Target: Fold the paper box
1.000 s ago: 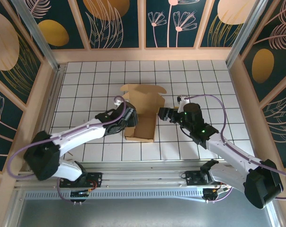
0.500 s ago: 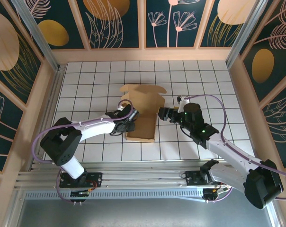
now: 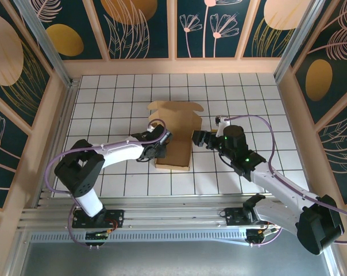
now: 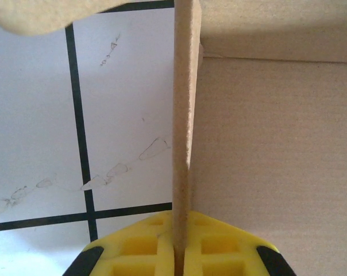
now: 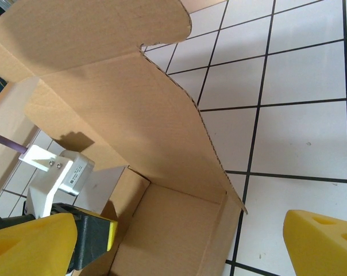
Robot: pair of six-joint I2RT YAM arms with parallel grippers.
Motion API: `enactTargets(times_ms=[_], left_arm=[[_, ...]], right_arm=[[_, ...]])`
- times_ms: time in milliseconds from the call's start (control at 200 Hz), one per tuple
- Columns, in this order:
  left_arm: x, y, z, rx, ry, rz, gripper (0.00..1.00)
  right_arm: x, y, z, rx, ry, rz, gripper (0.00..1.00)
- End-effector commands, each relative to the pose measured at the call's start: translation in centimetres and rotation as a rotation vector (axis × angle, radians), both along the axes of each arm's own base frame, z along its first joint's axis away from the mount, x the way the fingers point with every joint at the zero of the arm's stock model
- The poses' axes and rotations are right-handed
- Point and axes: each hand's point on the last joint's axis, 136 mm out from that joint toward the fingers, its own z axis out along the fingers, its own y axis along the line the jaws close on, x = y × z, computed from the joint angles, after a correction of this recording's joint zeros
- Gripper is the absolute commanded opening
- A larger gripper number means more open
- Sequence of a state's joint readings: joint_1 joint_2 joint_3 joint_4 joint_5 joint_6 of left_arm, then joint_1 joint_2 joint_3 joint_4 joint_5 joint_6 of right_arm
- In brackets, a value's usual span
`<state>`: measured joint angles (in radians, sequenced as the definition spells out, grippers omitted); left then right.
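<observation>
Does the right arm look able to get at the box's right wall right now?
Probably yes. The right gripper is open right beside the box, with nothing between them. The left gripper is clamped on the opposite wall, out of the way.

I see the paper box in the middle of the table. My left pincer sits astride its left wall; my right pincer stands at its right side.
</observation>
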<state>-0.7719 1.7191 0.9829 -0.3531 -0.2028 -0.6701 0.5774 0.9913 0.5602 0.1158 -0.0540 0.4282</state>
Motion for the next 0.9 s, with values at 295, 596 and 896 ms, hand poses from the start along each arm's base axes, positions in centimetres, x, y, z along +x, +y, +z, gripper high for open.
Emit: enactTargets(times_ms=[295,596,896], left_arm=[[-2.6,4.5,-4.3,0.37,0.101,-0.015,0.12],[-2.2,4.7,-3.6,0.396,0.073,-0.022,0.0],[-1.7,4.7,-3.1,0.411,0.052,-0.021,0.21]], right_arm=[[0.3,0.1,-0.2,0.016,-0.006,-0.001,0.93],[0.2,0.1,-0.2,0.021,-0.003,0.001,0.93],[0.1,0.2,0.0,0.029,-0.006,0.002,0.93]])
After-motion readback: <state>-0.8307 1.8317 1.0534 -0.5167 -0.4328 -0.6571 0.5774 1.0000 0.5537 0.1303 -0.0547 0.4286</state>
